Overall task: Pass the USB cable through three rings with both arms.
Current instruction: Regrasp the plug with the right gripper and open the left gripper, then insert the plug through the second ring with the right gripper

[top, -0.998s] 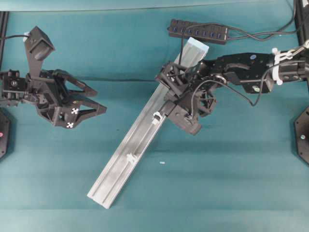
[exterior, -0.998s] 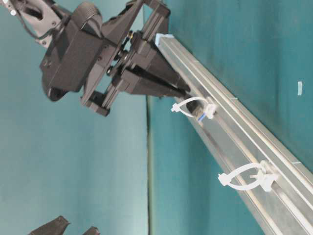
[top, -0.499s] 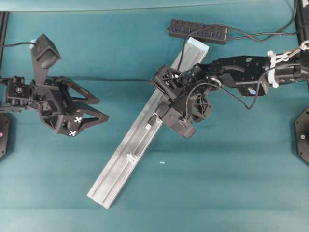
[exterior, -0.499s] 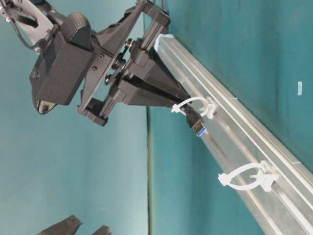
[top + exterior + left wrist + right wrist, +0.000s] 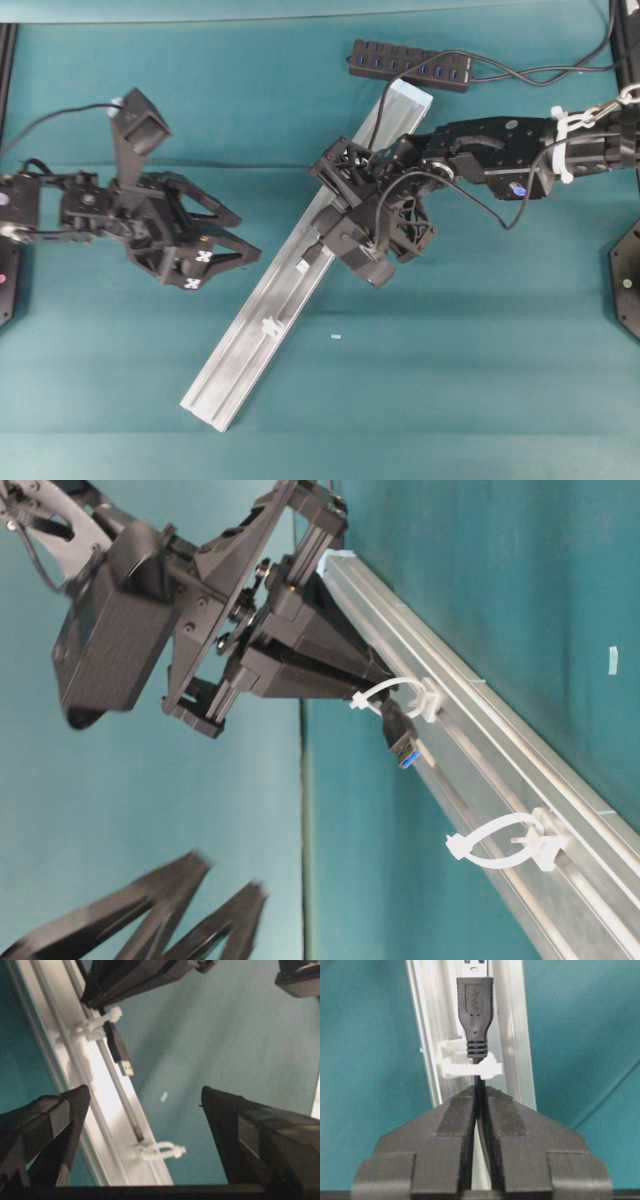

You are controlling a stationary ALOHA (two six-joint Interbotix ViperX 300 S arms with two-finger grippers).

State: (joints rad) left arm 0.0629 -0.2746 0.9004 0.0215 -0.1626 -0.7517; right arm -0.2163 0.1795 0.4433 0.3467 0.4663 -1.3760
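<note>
The USB cable's plug [image 5: 476,1010] sticks out through a white ring [image 5: 469,1062] on the silver rail [image 5: 240,360]. My right gripper [image 5: 480,1092] is shut on the thin black cord just behind that ring. From table level the plug [image 5: 400,738] hangs past the ring [image 5: 395,695], and a second ring [image 5: 505,845] farther down is empty. Overhead these rings [image 5: 302,267] [image 5: 270,326] show; any ring under the right gripper [image 5: 322,240] is hidden. My left gripper [image 5: 247,235] is open, left of the rail. Its wrist view looks between its fingers at the plug [image 5: 117,1047].
A black multi-port hub [image 5: 410,62] lies at the back beyond the rail's top end. The cable [image 5: 455,182] loops beside the right arm. A small white speck [image 5: 336,337] lies on the teal mat right of the rail.
The right gripper has pushed the plug fully through the ring, so it now hangs clear beyond it. The left arm has moved right, closer to the rail, still open.
</note>
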